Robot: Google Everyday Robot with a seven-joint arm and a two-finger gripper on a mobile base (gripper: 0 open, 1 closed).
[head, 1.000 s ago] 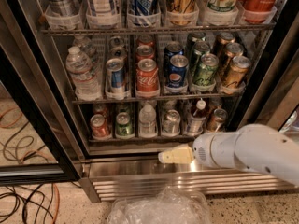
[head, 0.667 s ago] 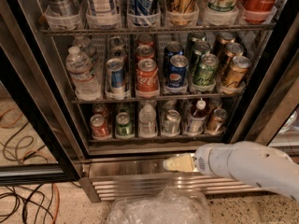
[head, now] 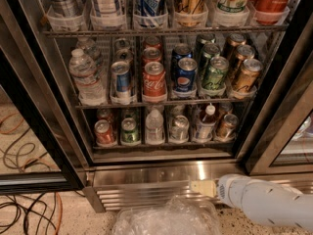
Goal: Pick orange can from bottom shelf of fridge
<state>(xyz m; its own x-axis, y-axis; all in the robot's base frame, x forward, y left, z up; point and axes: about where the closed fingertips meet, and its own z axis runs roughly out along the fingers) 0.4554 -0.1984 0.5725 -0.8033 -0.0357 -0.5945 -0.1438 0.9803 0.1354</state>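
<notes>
The gripper (head: 203,188) is hanging low before the fridge's (head: 161,173) base grille, its arm (head: 266,204) running off the right and bottom edges. The top edge is cutting off the highest cans (head: 151,1). On the bottom shelf (head: 161,143), the orange can (head: 227,126) is hiding part of the can behind it. Crumpled clear plastic (head: 166,219) is running off the bottom edge.

Upright orange can (head: 227,126), bottom shelf (head: 161,145) right end; claw (head: 203,187) below.

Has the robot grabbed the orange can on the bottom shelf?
No, the gripper is down by the steel base grille, apart from the orange can on the bottom shelf.
</notes>
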